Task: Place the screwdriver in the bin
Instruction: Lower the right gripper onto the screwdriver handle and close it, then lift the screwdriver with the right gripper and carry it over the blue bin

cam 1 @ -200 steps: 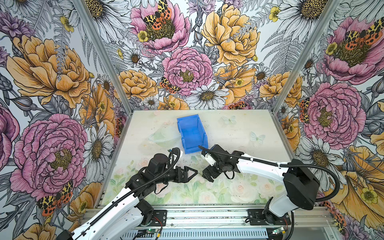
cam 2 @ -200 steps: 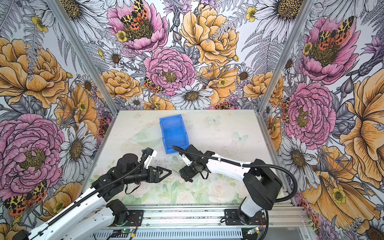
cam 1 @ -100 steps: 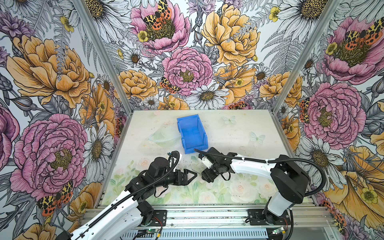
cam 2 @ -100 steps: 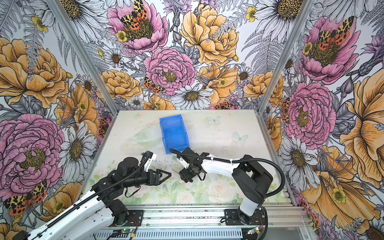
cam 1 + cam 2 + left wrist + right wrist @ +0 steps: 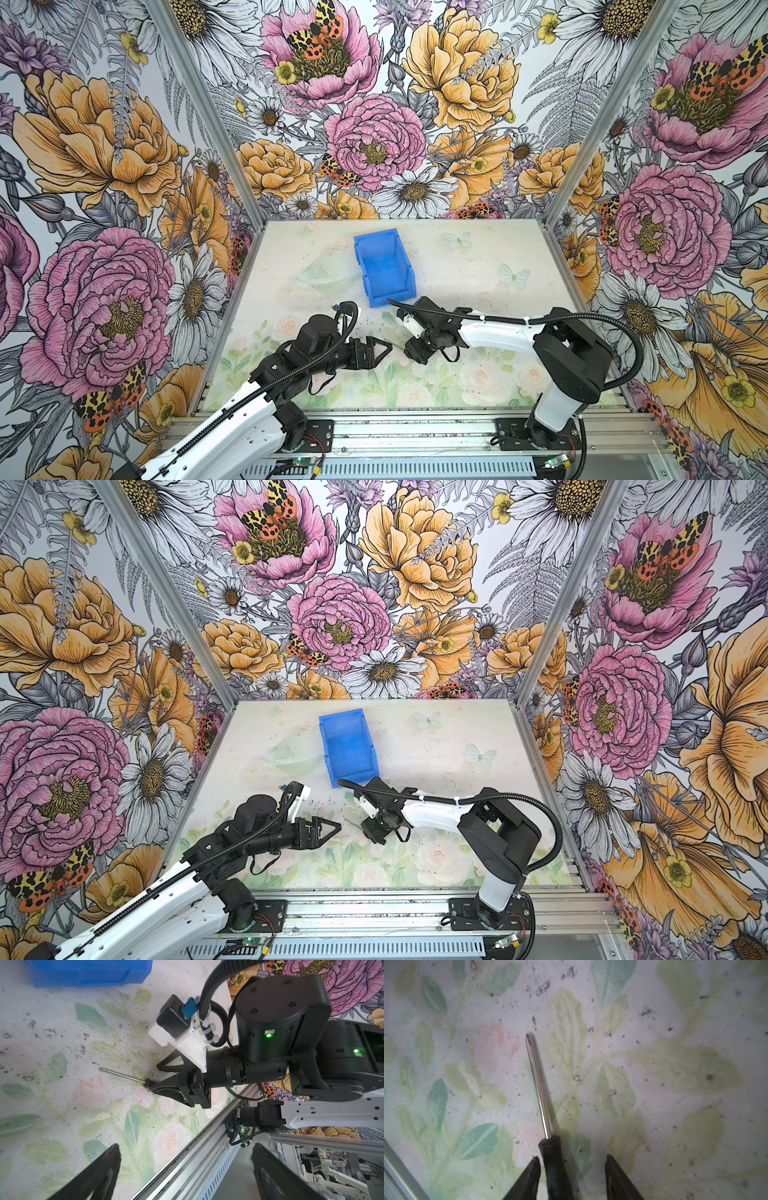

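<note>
We log one screwdriver (image 5: 550, 1147) lying on the table (image 5: 478, 266), handle between parted fingers of our right hand (image 5: 573, 1159); left hand (image 5: 186, 1147) spread nearby; bin (image 5: 361, 266) stands apart

Bin (image 5: 384, 266): solid blue. Screwdriver (image 5: 551, 1147): black handle, silver shaft. Tabletop (image 5: 469, 291): pale floral print, green leaves, pink roses, dark specks.

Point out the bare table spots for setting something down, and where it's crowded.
Free: the table from the bin across to the right wall; the patch between the bin and the left wall; the near strip along the rail, between the left arm and right arm. Crowded: the near middle, where their jaws face each other at the screwdriver.
</note>
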### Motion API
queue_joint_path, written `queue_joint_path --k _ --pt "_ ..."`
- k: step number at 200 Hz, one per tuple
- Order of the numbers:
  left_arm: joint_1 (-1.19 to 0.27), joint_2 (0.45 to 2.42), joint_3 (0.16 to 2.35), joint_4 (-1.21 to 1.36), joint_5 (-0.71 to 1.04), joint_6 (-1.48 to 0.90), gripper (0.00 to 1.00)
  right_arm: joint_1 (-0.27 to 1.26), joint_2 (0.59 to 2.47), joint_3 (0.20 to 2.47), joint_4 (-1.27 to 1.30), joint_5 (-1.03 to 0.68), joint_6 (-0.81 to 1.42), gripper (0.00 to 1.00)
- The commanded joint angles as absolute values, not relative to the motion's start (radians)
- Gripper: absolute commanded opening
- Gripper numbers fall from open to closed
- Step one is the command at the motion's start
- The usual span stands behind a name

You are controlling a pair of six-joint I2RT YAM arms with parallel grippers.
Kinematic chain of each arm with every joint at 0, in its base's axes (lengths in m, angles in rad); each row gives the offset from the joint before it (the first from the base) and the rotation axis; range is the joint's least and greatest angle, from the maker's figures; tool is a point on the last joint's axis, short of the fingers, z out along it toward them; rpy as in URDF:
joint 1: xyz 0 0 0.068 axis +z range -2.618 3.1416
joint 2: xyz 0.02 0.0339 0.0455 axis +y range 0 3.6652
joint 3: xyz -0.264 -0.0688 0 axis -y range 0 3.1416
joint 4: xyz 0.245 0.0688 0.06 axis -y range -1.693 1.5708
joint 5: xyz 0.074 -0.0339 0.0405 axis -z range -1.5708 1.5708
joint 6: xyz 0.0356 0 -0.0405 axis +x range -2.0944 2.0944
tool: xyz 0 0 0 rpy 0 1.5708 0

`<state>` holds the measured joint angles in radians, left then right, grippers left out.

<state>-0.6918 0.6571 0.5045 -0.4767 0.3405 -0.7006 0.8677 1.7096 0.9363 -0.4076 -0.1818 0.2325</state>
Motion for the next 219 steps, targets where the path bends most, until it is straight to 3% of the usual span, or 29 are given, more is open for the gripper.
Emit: queue_joint_path --k 1,86,179,219 --pt "-0.697 0.649 0.494 -0.495 0.301 -0.686 0.99 0.879 1.710 0.886 -0.438 -0.201 0.232 0.44" --pt "-0.683 0.653 0.499 -0.494 0.272 -0.678 0.99 0.923 1.634 0.821 -0.443 -0.156 0.282 0.39" --pt "-0.681 0.643 0.493 -0.495 0.238 -0.681 0.99 0.927 1.569 0.819 -0.445 -0.120 0.277 0.00" --pt "-0.681 0.635 0.494 -0.494 0.220 -0.677 0.99 0.926 1.499 0.825 -0.457 -0.129 0.319 0.00"
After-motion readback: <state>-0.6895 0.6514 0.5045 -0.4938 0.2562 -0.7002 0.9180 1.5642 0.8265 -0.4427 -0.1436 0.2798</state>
